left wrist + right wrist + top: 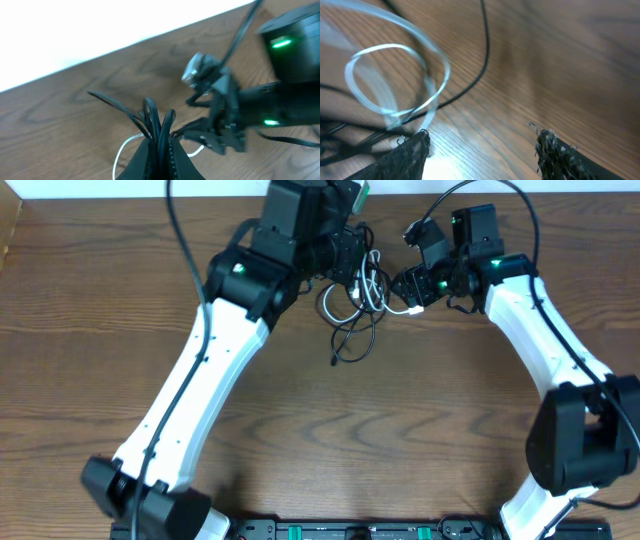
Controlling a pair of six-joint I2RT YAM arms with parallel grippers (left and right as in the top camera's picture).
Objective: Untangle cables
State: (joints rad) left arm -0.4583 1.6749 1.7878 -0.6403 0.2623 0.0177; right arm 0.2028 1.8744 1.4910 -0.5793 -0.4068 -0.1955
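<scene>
Cables (370, 290) hang above wooden table (330, 430) between left gripper (357, 270) and right gripper (402, 285).

table: brown wood-grain tabletop (330, 430) beneath left gripper (160, 150) | backdrop: plain white wall (75, 30) beyond it | light: bright sheen patches on wood

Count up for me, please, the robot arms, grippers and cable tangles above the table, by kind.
Robot arms: 2, the left arm and the right arm
Grippers: 2, the left gripper shut on the tangle, the right gripper open
Cable tangle: 1, black and white cords mixed, single strands not countable
Total: 5
</scene>
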